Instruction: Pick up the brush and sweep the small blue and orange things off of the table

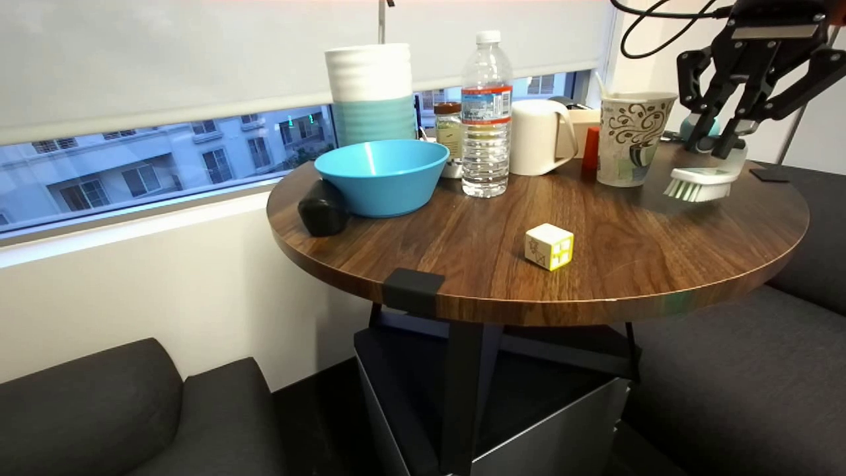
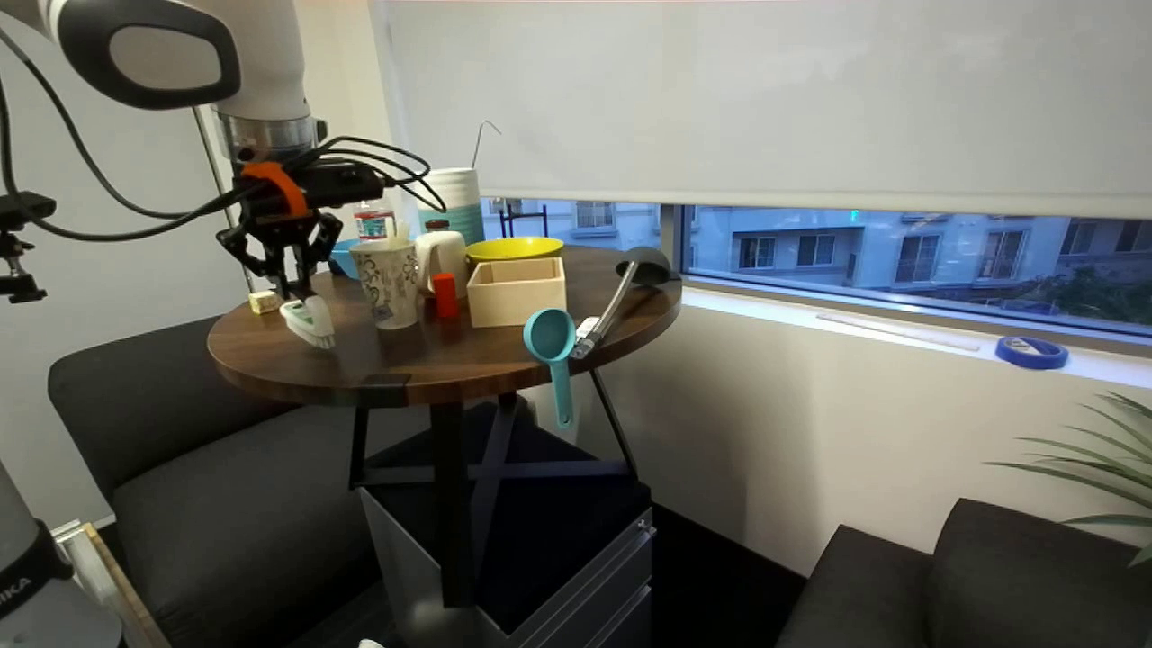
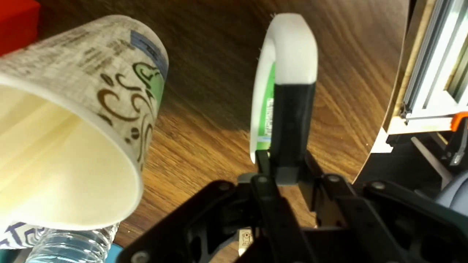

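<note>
We see the robot arm (image 2: 265, 54) above a round, wood-grain worktop (image 1: 621, 258), its jaws clamped tight on a white hand brush (image 3: 294, 78) by its dark grip. We find the brush near the worktop's edge, just beside a patterned paper cup (image 1: 636, 142) yet apart from it; whether the brush's bristles touch the wood, we cannot tell. In an exterior view, we spot a pale yellow block (image 1: 548, 246) and, well apart from the brush, a blue bowl (image 1: 383, 180) near a water bottle (image 1: 487, 132). We also note a red block (image 2: 445, 294) between the cup and a wooden box (image 2: 517, 299), with a yellow dish (image 2: 515, 249) behind the box.
</note>
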Motion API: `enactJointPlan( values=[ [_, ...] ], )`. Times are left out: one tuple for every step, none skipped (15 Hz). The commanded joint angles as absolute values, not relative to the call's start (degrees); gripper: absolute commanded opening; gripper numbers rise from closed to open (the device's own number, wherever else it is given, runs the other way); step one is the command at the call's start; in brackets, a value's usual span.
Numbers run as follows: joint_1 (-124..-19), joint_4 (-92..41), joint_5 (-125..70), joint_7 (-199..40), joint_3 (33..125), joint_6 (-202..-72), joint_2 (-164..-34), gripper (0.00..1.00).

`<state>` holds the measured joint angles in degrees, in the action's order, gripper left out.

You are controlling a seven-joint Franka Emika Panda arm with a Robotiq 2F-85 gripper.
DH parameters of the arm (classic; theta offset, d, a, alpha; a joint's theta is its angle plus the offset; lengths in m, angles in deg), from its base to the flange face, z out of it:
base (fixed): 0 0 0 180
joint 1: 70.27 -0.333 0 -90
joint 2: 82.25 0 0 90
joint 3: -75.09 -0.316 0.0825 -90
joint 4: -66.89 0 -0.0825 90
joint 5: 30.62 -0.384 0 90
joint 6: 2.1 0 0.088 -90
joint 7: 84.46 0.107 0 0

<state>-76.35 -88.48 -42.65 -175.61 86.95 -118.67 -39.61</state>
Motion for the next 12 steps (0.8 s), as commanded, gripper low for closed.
enactJointPlan(
  values=[
    [-78.36, -87.09, -46.57, -167.51, 83.23, -118.77, -40.21, 0.06],
    [-79.32, -86.65, -47.22, -165.05, 81.80, -119.05, -40.48, 0.06],
    [-80.06, -86.18, -47.39, -162.72, 80.49, -119.26, -40.86, 0.06],
    [-81.11, -85.64, -47.60, -160.54, 79.20, -119.38, -41.50, 0.06],
    [-81.86, -85.21, -47.41, -158.31, 77.97, -119.52, -42.21, 0.06],
    [-82.79, -84.87, -47.26, -156.46, 77.07, -119.64, -43.05, 0.06],
    [-83.54, -84.61, -47.02, -154.76, 76.42, -119.81, -43.60, 0.06],
    [-84.11, -84.38, -46.76, -153.30, 75.95, -120.18, -44.42, 0.06],
    [-84.83, -84.15, -46.91, -152.44, 75.91, -120.33, -45.13, 0.06],
    [-85.04, -83.91, -46.52, -151.35, 75.62, -120.76, -45.88, 0.06],
    [-85.41, -83.72, -46.46, -150.68, 75.56, -120.83, -46.54, 0.06],
    [-85.47, -83.68, -45.95, -150.35, 75.48, -121.38, -47.17, 0.06]
  ],
)
